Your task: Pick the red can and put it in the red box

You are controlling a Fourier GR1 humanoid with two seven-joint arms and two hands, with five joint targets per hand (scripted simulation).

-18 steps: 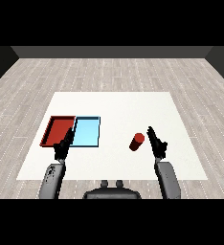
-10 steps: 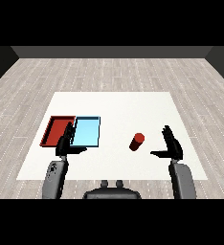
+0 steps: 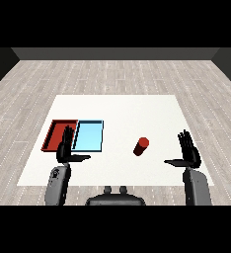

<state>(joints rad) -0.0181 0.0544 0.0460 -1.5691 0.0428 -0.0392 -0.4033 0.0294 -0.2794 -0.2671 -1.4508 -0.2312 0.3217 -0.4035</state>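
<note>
The small red cylindrical can (image 3: 141,146) stands upright on the white worktop (image 3: 117,106), between the light blue tray (image 3: 88,136) and the open, empty right hand (image 3: 188,153): a sideways approach could knock it away from the red tray (image 3: 53,134).

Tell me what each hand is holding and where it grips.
Nothing is held. The right hand is open, apart from the red can. The left hand is open too.

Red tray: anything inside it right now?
Nothing shows inside the red tray; its near right corner is covered by the left hand. The red can stands on the table, right of the blue tray.
</note>
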